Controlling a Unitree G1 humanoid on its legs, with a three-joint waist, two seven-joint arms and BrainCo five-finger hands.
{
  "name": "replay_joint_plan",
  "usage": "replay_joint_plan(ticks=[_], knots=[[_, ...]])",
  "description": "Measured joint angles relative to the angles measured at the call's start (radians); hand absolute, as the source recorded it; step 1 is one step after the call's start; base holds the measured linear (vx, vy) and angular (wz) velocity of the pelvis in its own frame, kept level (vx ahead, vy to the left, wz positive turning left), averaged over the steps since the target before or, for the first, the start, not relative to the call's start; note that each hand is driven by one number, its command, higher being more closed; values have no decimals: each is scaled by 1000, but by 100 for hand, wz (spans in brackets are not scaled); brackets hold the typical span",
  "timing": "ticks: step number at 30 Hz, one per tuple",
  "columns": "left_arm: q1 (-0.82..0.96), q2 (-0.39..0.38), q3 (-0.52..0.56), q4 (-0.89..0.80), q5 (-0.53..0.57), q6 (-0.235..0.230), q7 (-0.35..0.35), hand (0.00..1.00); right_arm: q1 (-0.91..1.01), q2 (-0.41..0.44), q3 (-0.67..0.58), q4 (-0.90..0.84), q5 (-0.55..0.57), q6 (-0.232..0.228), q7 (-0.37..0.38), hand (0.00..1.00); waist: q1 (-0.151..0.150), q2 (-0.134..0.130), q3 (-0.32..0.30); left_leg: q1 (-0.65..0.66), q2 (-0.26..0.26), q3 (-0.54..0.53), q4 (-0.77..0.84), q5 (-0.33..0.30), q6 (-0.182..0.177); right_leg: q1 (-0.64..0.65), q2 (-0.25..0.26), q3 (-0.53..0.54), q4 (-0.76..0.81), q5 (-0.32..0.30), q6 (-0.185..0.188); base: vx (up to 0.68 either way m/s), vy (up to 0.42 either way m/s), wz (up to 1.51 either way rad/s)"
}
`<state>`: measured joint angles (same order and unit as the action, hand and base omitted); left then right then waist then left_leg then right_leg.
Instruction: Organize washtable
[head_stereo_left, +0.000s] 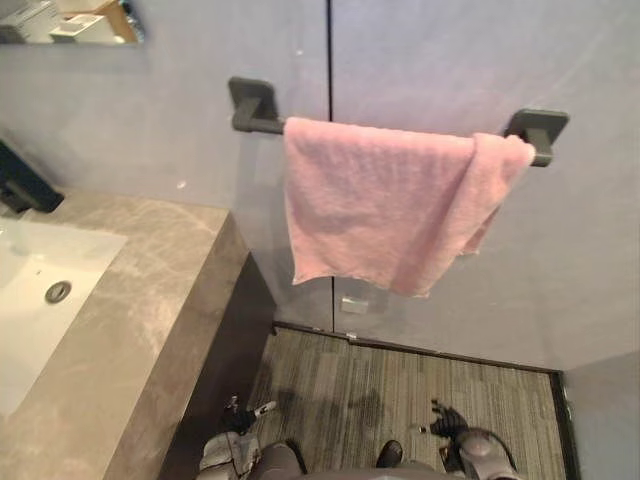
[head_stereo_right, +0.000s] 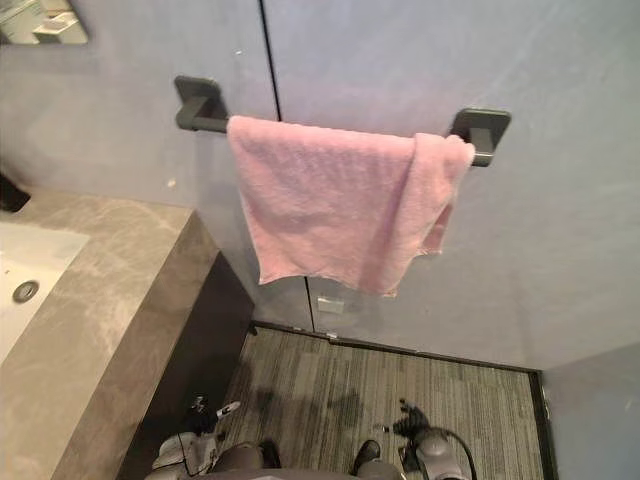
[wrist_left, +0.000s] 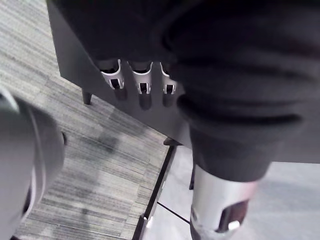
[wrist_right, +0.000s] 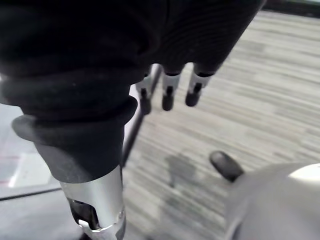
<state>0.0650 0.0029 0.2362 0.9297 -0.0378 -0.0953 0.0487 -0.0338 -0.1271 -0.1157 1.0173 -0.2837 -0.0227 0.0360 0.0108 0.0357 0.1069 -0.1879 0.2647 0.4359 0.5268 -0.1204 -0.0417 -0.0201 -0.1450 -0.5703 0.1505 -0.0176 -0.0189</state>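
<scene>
Grey-walled washroom corner, looking down across it. Catching a mirror edge (head_stereo_left: 70, 22) at the upper left and, below it, a dark faucet (head_stereo_left: 22, 185) standing behind a white sink (head_stereo_left: 40, 310) with its drain (head_stereo_left: 58, 291) showing. Wrapping round that sink, a stone-patterned washtable top (head_stereo_left: 150, 290), taking up the lower left and dropping to a dark cabinet side (head_stereo_left: 230, 350). Moving right: hanging on the wall, a dark towel bar (head_stereo_left: 258, 124) carrying a pink towel (head_stereo_left: 380, 210), draped over the rail and bunching toward the right bracket, leaving a short stretch uncovered by the left bracket, well apart from the washtable top. Lying beneath, a striped grey floor (head_stereo_left: 400, 390). Dangling low over that floor near the cabinet side, the left hand (wrist_left: 143, 87), fingers loosely straight and apart, gripping nothing. Dangling farther right, the right hand (wrist_right: 169, 92), fingers likewise relaxed and apart, holding nothing.
</scene>
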Motion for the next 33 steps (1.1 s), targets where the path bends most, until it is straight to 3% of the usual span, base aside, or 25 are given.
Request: replay_joint_plan(ticks=[1,2,3,4,6,7,9,11,12,15,17,19,20,24,25,26,27,28,29,30,31,33], knots=[[15,-18,-26,-17,1,-1,0,0,1,4,-5,-4,2,1,-10,0,0,10,0,33,-18,-40,-71,17,-14,-19,22,26,19,-40,22,-205,20,103],[30,9,-36,-17,5,-3,0,0,14,26,-1,0,9,1,-11,0,-1,-40,-24,76,-81,-97,-155,-13,-41,-20,31,60,-74,23,-20,-272,-19,101],[30,7,-37,-3,12,-1,-1,0,14,31,-3,0,12,-1,-11,0,-2,-36,-16,76,-81,-105,-99,-52,-71,-8,25,33,-79,9,5,-259,26,60],[47,-8,-52,4,13,3,-3,0,1,25,-7,-2,21,-3,-12,0,5,-3,-19,87,-55,-120,-37,-129,-101,-34,41,20,-63,18,-8,-165,120,26],[62,-20,-62,6,25,3,-7,0,-20,20,-7,-1,29,1,-11,0,-1,32,-15,110,-71,-117,-137,-151,-91,-70,34,7,-43,33,2,-97,191,20],[49,-7,-81,5,52,3,-13,0,-38,21,1,12,24,4,-10,0,3,30,0,126,-122,-114,-243,-124,-44,-109,8,9,-23,46,14,-143,170,24],[45,11,-97,6,62,1,-23,0,-49,35,18,20,15,10,1,0,5,13,28,127,-158,-128,-280,-93,-25,-126,-19,39,-5,57,26,-210,176,31],[38,28,-115,9,90,-2,-28,0,-54,40,36,18,6,10,7,0,5,14,50,122,-178,-149,-280,-78,0,-154,-28,206,48,54,31,-217,109,44],[39,51,-118,4,133,-9,-26,0,-61,41,80,17,6,9,7,0,5,12,50,107,-181,-159,-276,-61,29,-196,-13,418,164,-4,69,-201,16,45],[53,68,-116,2,161,-11,-26,0,-58,46,95,16,9,4,8,0,3,9,49,96,-182,-212,-261,-52,29,-185,6,466,311,-106,80,-147,-90,55],[98,81,-91,-19,167,-13,-26,0,-56,44,93,14,18,-9,7,0,6,-22,42,64,-214,-280,-257,-27,10,-162,3,523,336,-199,113,-128,-224,88],[110,77,-71,-22,167,-13,-25,0,-47,40,85,13,19,-14,8,0,5,-36,37,55,-231,-319,-278,-3,0,-141,1,549,296,-236,112,-110,-257,87],[124,56,-41,-39,167,-11,-22,0,-32,32,77,10,20,-14,5,0,40,-27,31,30,-223,-361,-336,58,-18,-157,7,509,273,-239,88,-125,-230,81],[141,28,-12,-86,159,-12,-14,0,-17,6,64,-25,31,-12,-14,0,72,-21,18,-45,-236,-464,-442,176,-34,-247,-3,374,355,-260,47,-164,-181,111],[139,20,25,-95,147,-9,-4,0,-15,17,22,-23,35,-11,-15,0,77,-35,12,-52,-224,-440,-487,168,-2,-255,-35,306,344,-251,20,-126,-125,168],[118,22,63,-95,135,-7,3,0,2,34,-34,-28,37,-12,-18,0,72,-60,10,-95,-195,-289,-388,137,39,-240,-79,220,330,-244,10,-112,-146,187],[111,21,74,-93,131,-5,6,0,13,38,-49,-30,37,-12,-20,0,70,-60,8,-101,-179,-222,-323,128,52,-223,-96,179,330,-243,9,-46,-137,226],[119,7,99,-94,130,-4,16,0,57,31,-101,-36,37,-12,-20,0,59,-63,9,-72,-103,-91,-176,108,84,-163,-116,70,339,-243,7,-41,-121,173],[123,-1,113,-93,130,-2,18,0,79,33,-122,-47,38,-12,-21,0,58,-58,4,-48,-71,-56,-128,77,98,-137,-124,30,348,-245,4,-68,-26,192],[128,-5,134,-91,130,2,19,0,111,36,-161,-52,39,-15,-30,0,57,-60,-10,-23,-35,-22,-67,18,105,-108,-145,-35,357,-247,-1,-93,100,158],[127,-3,163,-67,129,0,17,0,125,39,-235,-32,42,-14,-35,0,58,-73,-26,-3,-7,-24,3,-4,82,-69,-176,-120,340,-246,1,-92,138,141],[126,11,173,-19,126,4,17,0,133,32,-292,13,56,-13,-34,0,49,-77,-50,15,47,-38,63,-4,75,-31,-205,-200,312,-225,38,-17,238,126]])
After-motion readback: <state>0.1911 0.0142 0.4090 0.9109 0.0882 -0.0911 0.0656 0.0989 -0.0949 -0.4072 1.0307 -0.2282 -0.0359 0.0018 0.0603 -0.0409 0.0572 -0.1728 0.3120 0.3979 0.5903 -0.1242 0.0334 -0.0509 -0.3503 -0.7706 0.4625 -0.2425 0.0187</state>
